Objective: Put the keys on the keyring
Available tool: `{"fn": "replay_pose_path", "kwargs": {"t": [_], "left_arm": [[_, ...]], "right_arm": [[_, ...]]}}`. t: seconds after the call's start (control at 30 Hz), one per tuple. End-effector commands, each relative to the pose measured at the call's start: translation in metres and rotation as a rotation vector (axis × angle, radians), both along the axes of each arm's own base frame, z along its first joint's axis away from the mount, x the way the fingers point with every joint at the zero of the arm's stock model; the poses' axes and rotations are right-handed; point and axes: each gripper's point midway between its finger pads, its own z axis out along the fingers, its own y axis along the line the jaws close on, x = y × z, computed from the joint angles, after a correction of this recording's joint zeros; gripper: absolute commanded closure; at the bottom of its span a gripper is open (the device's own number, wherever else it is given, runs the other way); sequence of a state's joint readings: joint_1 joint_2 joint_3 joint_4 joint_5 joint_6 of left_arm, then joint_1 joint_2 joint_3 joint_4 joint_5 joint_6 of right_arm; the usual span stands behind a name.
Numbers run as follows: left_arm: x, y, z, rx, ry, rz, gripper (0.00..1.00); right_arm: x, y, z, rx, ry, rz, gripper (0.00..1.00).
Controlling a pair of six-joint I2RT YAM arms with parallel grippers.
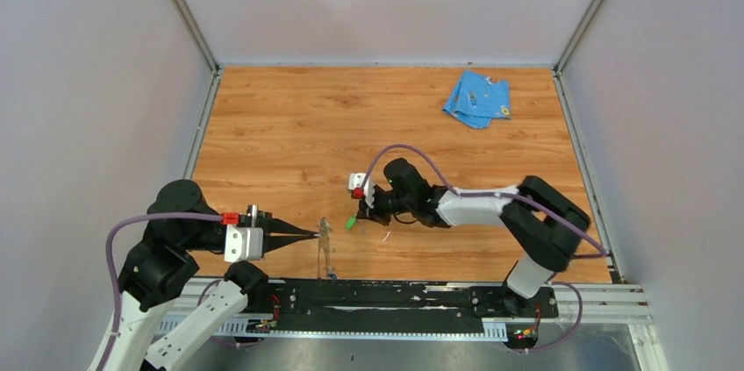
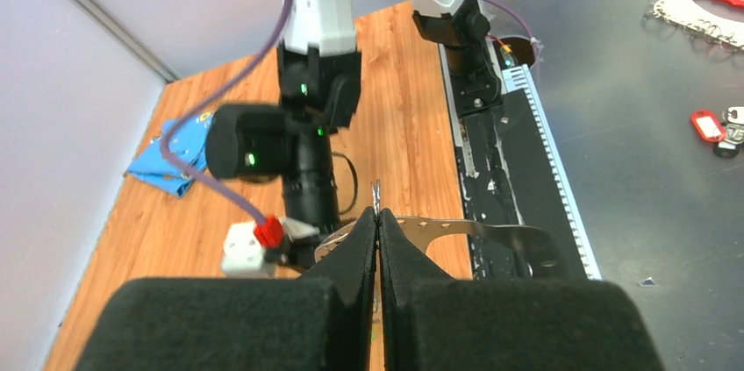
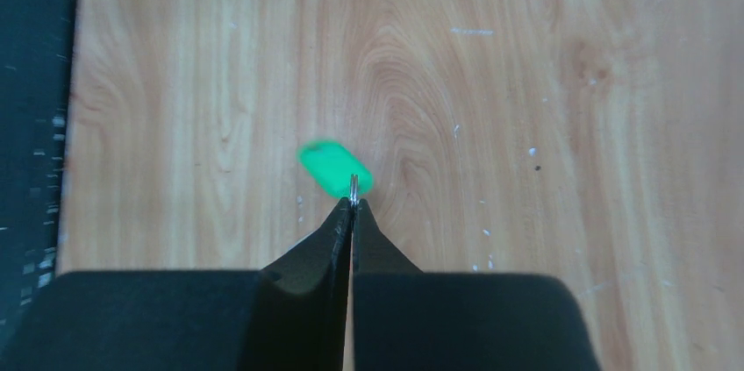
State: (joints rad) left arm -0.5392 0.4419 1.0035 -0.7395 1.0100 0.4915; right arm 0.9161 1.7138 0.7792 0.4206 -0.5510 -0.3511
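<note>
Left gripper [image 2: 377,217]: jaws pressed together on the keyring [image 2: 456,227], thin grey band coming out from between the tips and running off toward 3 o'clock in the left wrist view; small metal end pokes up just past the fingertips at 12 o'clock

Top view: that gripper sits at about 7 o'clock on the table [image 1: 289,134], near the front edge, fingers pointing toward 3 o'clock; keyring at the tips, its band trailing toward 6 o'clock

Right gripper [image 3: 353,206]: jaws closed tight, nipping the small metal end of the green key [image 3: 332,167]; green plastic head lies just beyond the tips at 11 o'clock in the right wrist view, blurred; cannot tell whether it rests on the wood or hangs clear

Top view: green key just beside the keyring, at its 3 o'clock, the two apart; right arm reaches in from 4 o'clock

Light-blue cloth [image 1: 476,99] crumpled at 1 o'clock on the table, well apart from both grippers
</note>
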Motion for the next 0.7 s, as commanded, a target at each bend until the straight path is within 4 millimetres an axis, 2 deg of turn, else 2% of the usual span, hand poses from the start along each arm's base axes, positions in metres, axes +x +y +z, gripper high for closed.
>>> {"fn": "replay_pose_path", "kwargs": {"t": [0.0,0.13,0.23,0.37,0.53,0.67], "left_arm": [[-0.009,-0.001,0.005,-0.012,0.026,-0.047,1.00],[-0.012,-0.005,0.000,0.000,0.063,-0.092,1.00],[-0.014,-0.008,0.000,0.000,0.071,-0.133,1.00],[-0.018,-0.011,-0.001,0.001,0.070,-0.192,1.00],[-0.020,-0.012,-0.004,-0.012,-0.023,-0.240,1.00],[-0.017,-0.013,-0.002,-0.025,-0.120,-0.256,1.00]], "right_arm": [[-0.009,-0.010,0.078,0.115,-0.122,-0.042,1.00],[-0.028,-0.029,0.144,0.135,-0.291,-0.010,1.00],[-0.049,-0.045,0.184,0.096,-0.338,0.041,1.00],[-0.081,-0.058,0.247,0.161,-0.430,0.195,1.00],[-0.115,-0.063,0.287,0.204,-0.513,0.385,1.00],[-0.135,-0.060,0.302,0.214,-0.541,0.489,1.00]]}}
